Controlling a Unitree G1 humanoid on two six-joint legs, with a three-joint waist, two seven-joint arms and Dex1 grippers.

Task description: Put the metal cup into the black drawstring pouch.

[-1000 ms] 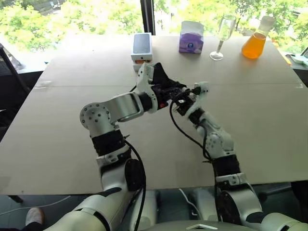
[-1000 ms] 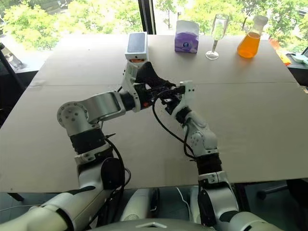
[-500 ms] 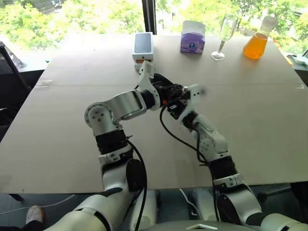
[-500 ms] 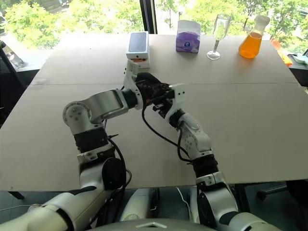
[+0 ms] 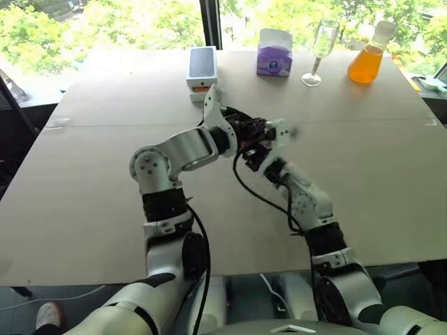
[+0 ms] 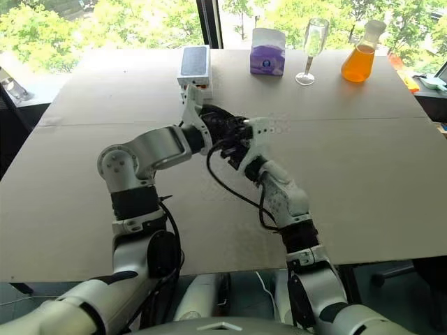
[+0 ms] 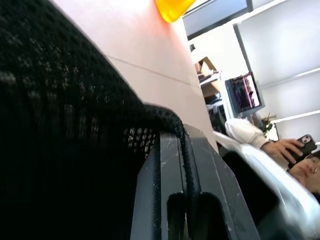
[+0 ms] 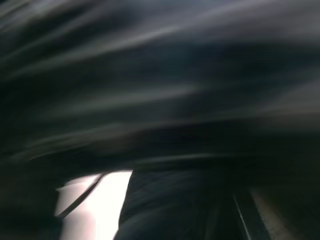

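The black drawstring pouch (image 5: pixel 236 117) hangs bunched above the middle of the table, between my two hands. My left gripper (image 5: pixel 243 131) is shut on its mesh fabric (image 7: pixel 60 125), which lies over one finger (image 7: pixel 167 200) in the left wrist view. From the right, my right gripper (image 5: pixel 255 145) presses against the pouch and is shut. Dark blurred fabric (image 8: pixel 160 100) covers the right wrist view, and I cannot tell what that gripper pinches. The metal cup is hidden.
Along the far edge of the table stand a white phone box (image 5: pixel 201 68), a purple tissue box (image 5: pixel 274 53), a clear wine glass (image 5: pixel 320 42) and a flask of orange liquid (image 5: pixel 364 59). A person holding a phone (image 7: pixel 287 150) shows in the left wrist view.
My right gripper has moved left and rolled, closing up against the left gripper and the pouch. The pouch looks more bunched between them. The left gripper has hardly moved.
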